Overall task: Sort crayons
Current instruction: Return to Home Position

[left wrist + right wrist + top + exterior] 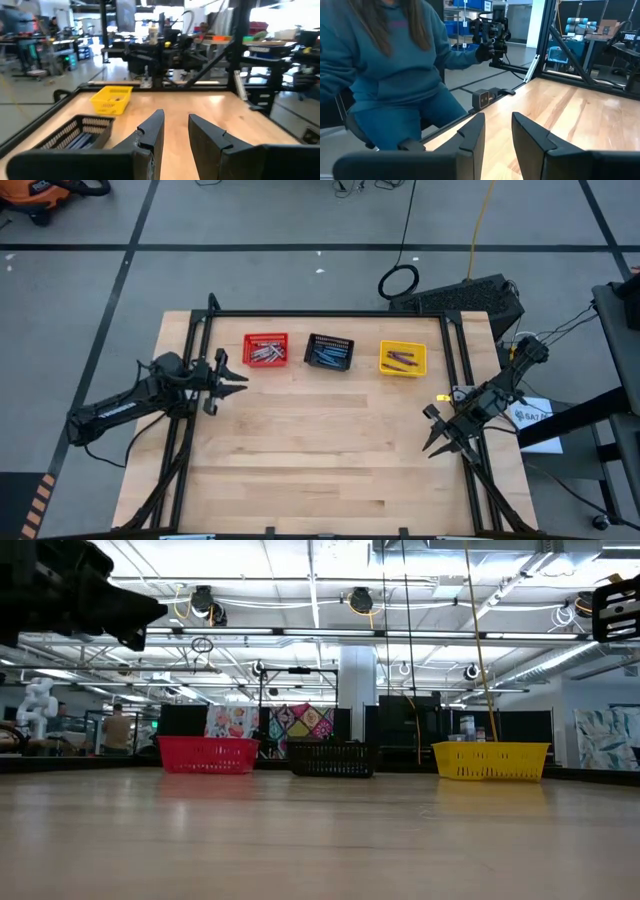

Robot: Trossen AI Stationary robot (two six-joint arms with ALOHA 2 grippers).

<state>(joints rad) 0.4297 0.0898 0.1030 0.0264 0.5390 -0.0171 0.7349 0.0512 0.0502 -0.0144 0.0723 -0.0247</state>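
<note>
The left claw is found released, its fingers parted with nothing between them. It is held above the left part of the tabletop, just beside the red basket and clear of it.

The right claw is likewise found released and empty, its fingers spread. It is positioned at the right edge of the tabletop, well apart from all three baskets.

Three mesh baskets are set in a row along the far side of the tabletop: red on the left, black in the middle, yellow on the right. They are spaced apart and none is touched by either claw.

The crayons are contained in the baskets. Grey crayons are seen in the red basket, blue crayons in the black basket, and purple crayons in the yellow basket.

In the right wrist view, a seated person in a teal sweatshirt is observed beside the tabletop's edge.
</note>
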